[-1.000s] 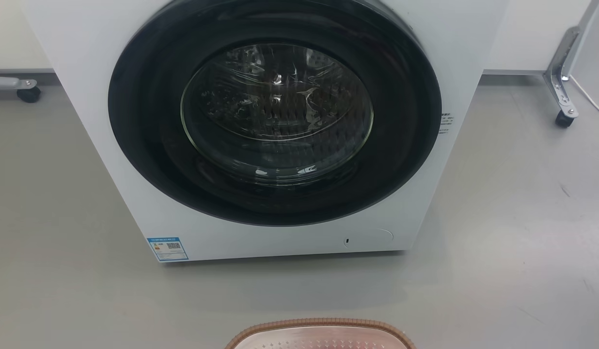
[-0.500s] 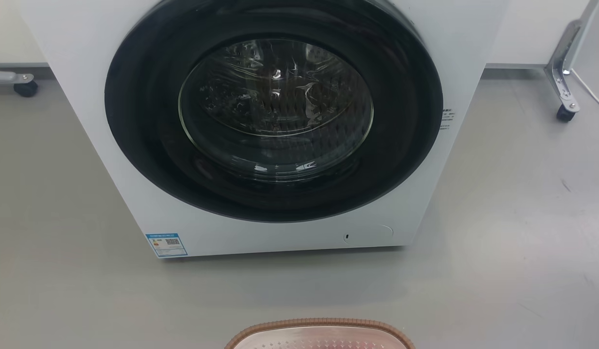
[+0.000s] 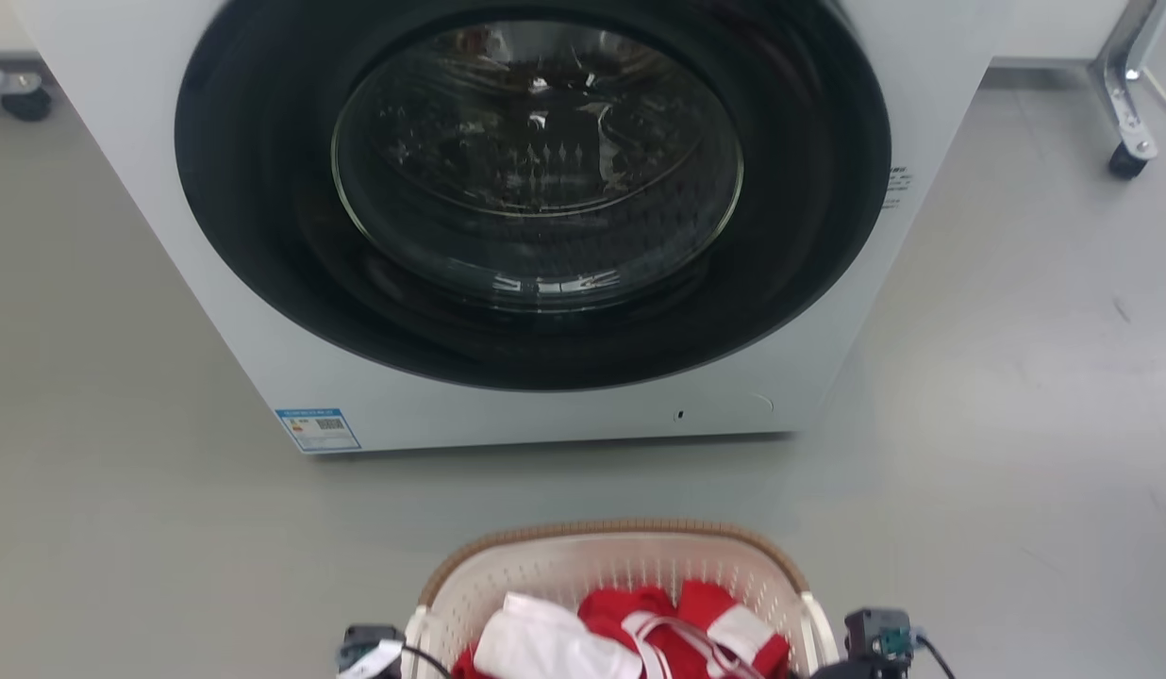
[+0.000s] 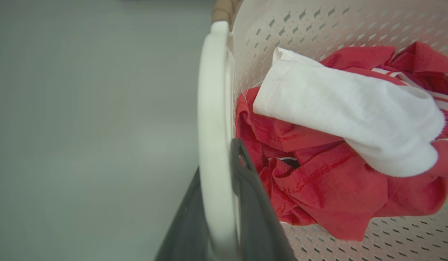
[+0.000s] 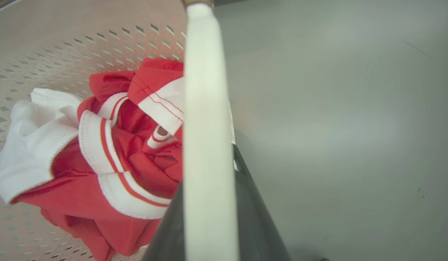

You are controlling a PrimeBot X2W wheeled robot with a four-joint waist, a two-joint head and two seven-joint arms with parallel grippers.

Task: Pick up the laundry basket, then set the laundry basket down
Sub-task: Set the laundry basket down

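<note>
The laundry basket [image 3: 583,566] sits low in the head view, cream-white and perforated with a brown woven rim, on the floor side of the washing machine. Red and white clothes [image 3: 640,641] lie inside it. In the left wrist view my left gripper [image 4: 218,203] is shut on the basket's white loop handle [image 4: 212,108], one dark finger [image 4: 254,214] on each side. My right gripper [image 5: 209,206] is likewise shut on the other white handle [image 5: 206,108]. I cannot tell whether the basket touches the floor.
A white front-loading washing machine [image 3: 545,415] with a dark round door stands close ahead of the basket. Grey floor [image 3: 998,424] spreads to both sides. A wheeled metal leg [image 3: 1125,141] stands far right and a caster [image 3: 22,99] far left.
The head camera has moved: the whole picture has shifted, the washing machine looks nearer, and much more of the basket shows, now with its clothes and side handles.
</note>
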